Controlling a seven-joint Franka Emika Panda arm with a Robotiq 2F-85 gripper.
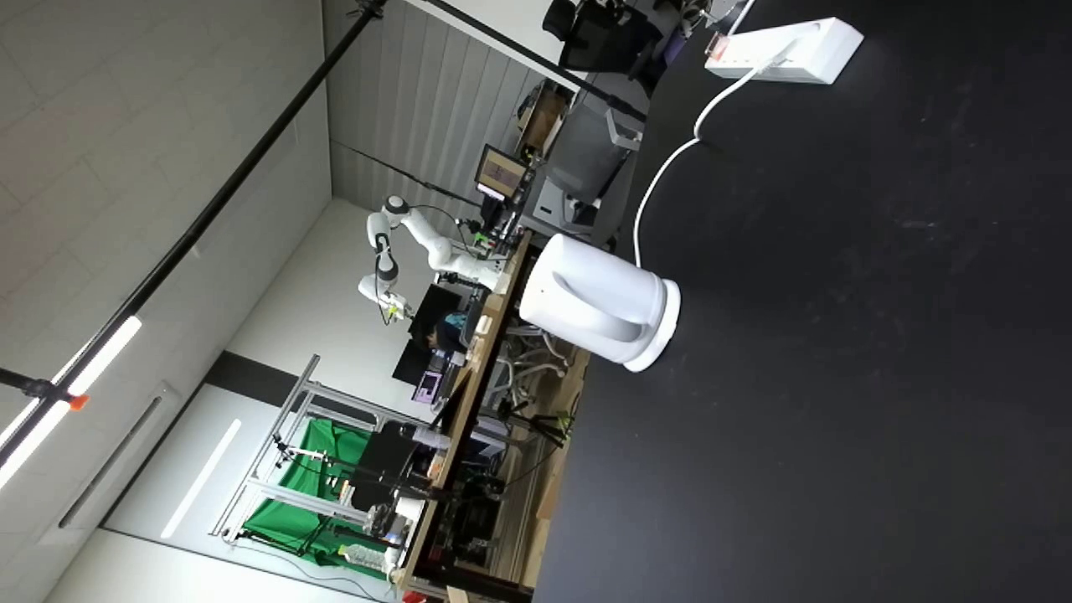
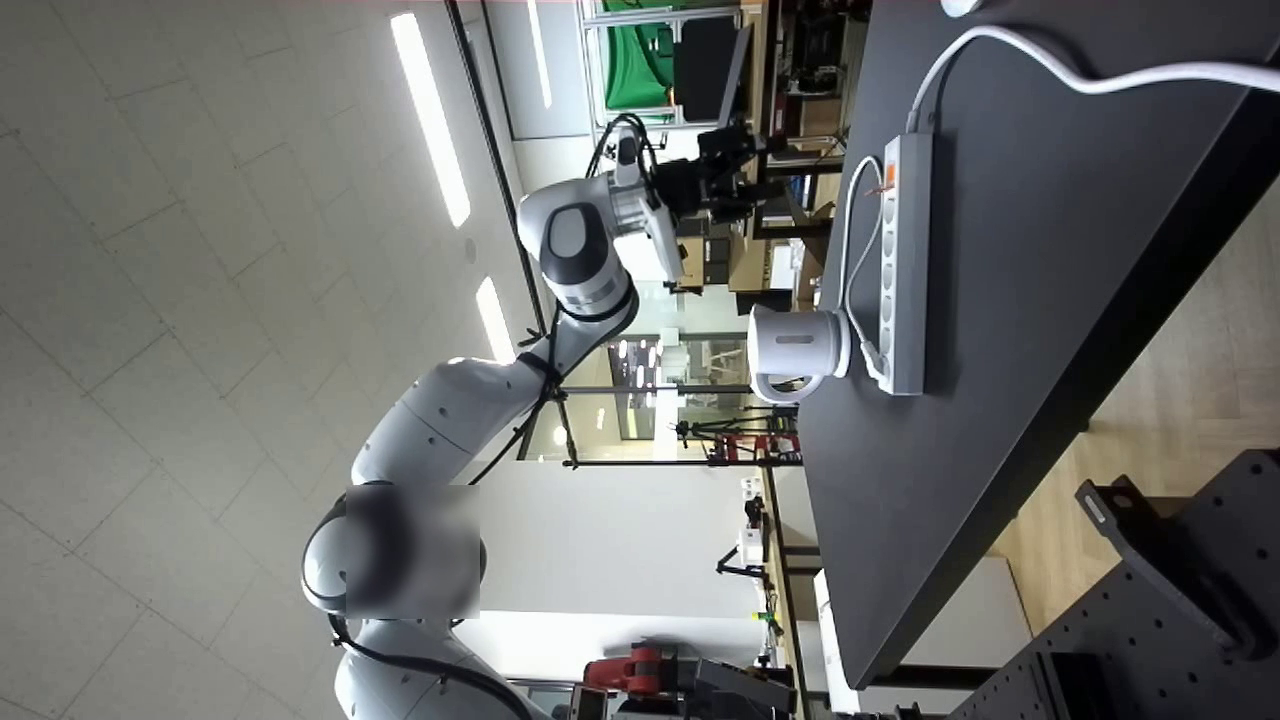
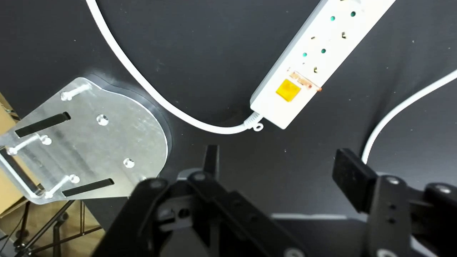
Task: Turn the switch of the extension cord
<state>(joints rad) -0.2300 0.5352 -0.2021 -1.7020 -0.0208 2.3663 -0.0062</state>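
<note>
Now, at the left of the wrist view, a grey plate (image 3: 96,153) with slots and bolts overlaps the edge of the dark tabletop (image 3: 214,78). Right of it, a white cable (image 3: 225,130) bends down from the top of that view and joins the extension cord (image 3: 332,39). The gripper (image 3: 278,162) comes next, low and central, its two fingers (image 3: 211,160) spread wide, tabletop showing between them. The extension cord lies on the tabletop past the fingertips, apart from them, its cable end above the gap. Its long axis slants: that end points down and left, the other runs up and right out of view. It is a slim white bar with a row of socket holes, an orange-yellow switch (image 3: 288,90) near the cable end and a ragged reddish band beside that. Farther right curves a white lead (image 3: 442,81). In an exterior view, a white plug (image 2: 876,368) sits at the end away from the switch; in both exterior views a white kettle (image 1: 599,293) stands apart.
</note>
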